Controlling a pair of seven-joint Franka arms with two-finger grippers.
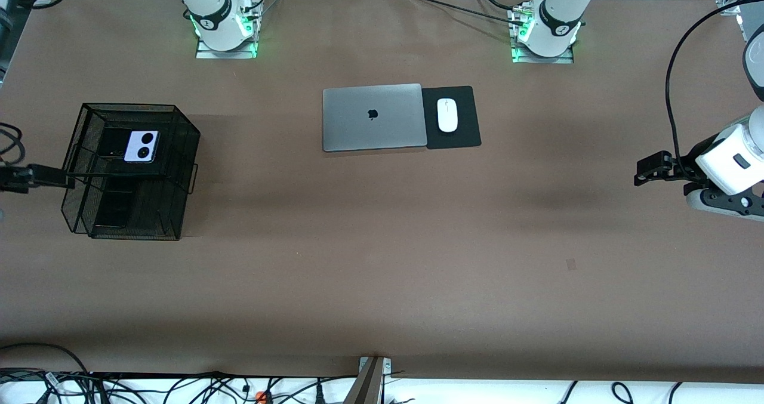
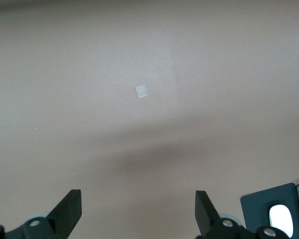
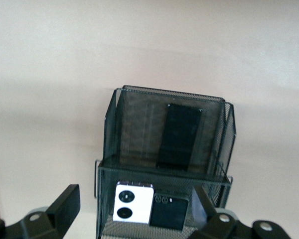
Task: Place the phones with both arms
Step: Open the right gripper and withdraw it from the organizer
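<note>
Mesh organizer [image 1: 179, 153], black, 2 tiers, sits at the right arm's end of the table, about 9 o'clock from the laptop [image 1: 373, 117]. Upper tier holds the lavender-white phone [image 1: 142, 146] with the black folded phone [image 1: 111, 144] touching beside it. Lower tier holds the slim black phone [image 3: 179, 135], lying flat. Right gripper [image 3: 134, 211] hangs over the table edge beside the organizer, fingers spread, empty. Laptop shut at table centre; white mouse [image 1: 447, 115] on black pad [image 1: 465, 135] at its 3 o'clock. Left gripper [image 2: 138, 211] hangs over bare table at the left arm's end, fingers spread, empty.
</note>
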